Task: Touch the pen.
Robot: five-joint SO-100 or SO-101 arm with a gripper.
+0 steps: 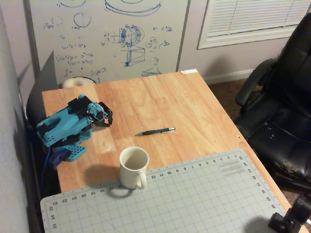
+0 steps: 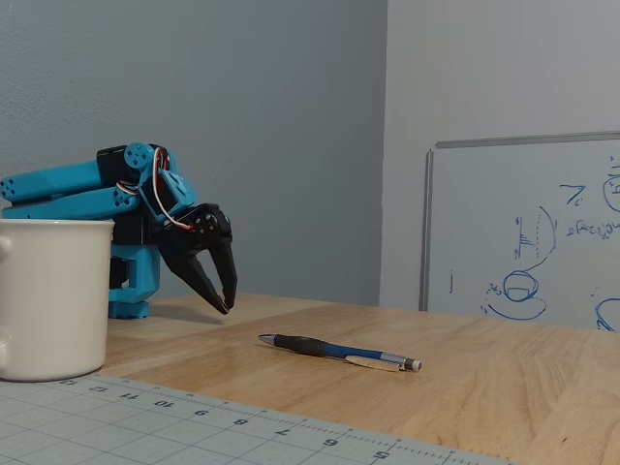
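The pen (image 1: 155, 131) is thin and dark blue-black with a silvery end. It lies flat on the wooden table, right of the arm in the overhead view. It also shows in the fixed view (image 2: 337, 352), silvery end to the right. My blue arm is folded at the table's left side. My black gripper (image 1: 104, 121) points down near the tabletop, well left of the pen and apart from it. In the fixed view the gripper (image 2: 227, 304) has its fingertips almost together, with nothing held.
A white mug (image 1: 133, 167) stands at the edge of a grey cutting mat (image 1: 194, 199), in front of the pen. A whiteboard (image 1: 107, 34) leans behind the table. A black office chair (image 1: 282, 107) is to the right.
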